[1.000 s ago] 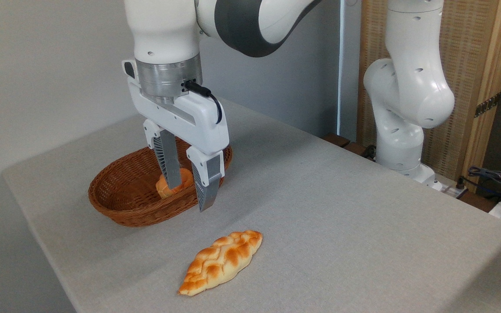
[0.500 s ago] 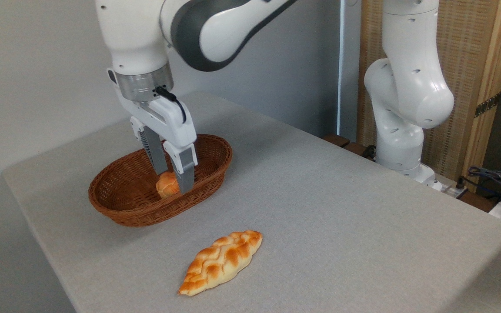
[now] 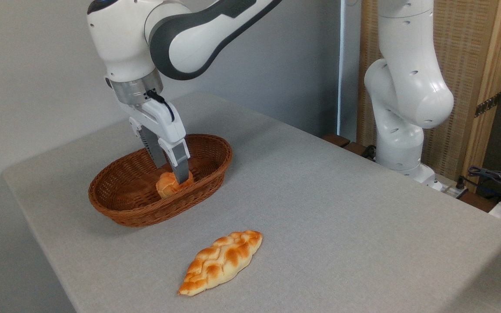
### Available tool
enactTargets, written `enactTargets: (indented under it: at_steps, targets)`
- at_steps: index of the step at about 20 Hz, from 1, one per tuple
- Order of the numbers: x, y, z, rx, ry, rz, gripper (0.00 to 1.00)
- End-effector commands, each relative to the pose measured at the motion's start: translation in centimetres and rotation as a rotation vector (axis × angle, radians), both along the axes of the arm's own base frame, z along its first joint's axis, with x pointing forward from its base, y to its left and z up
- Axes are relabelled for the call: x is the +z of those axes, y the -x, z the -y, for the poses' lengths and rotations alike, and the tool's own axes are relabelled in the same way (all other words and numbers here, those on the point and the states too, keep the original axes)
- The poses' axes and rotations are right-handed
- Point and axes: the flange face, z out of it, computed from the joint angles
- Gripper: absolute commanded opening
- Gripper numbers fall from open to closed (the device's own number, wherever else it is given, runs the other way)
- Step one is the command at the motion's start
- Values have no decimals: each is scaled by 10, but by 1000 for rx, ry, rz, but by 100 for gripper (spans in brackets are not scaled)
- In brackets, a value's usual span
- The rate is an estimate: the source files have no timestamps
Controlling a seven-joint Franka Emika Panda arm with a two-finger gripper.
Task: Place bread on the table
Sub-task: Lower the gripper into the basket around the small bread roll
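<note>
A: What is lying nearest us?
B: The braided loaf [image 3: 221, 262], sitting untouched on the table [image 3: 342, 217].
A: And the bread [image 3: 168, 184]?
B: It is resting farther back in the basket [image 3: 115, 204], directly beneath the gripper [image 3: 173, 173], whose spread fingers are straddling it, not clamping.

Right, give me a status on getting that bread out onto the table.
Done: the gripper is down inside the basket, its fingers either side of the bread. In hand: the grasp; the fingers are open, not gripping yet. Left: lift the bread clear of the basket and set it on the table. It has not left the basket. The braided loaf already lies on the table.
</note>
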Motion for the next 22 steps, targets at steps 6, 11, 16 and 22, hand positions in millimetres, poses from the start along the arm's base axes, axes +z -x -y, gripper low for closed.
enactTargets:
  at_steps: [6,11,16,22]
  targets:
    - [-16,-1,8,-1,-5,-22,100]
    - [-23,-2,10,-4,-12,-33,100]
    - [-30,-1,15,-15,-17,-43,100]
    - [-48,-2,21,-53,-56,-54,54]
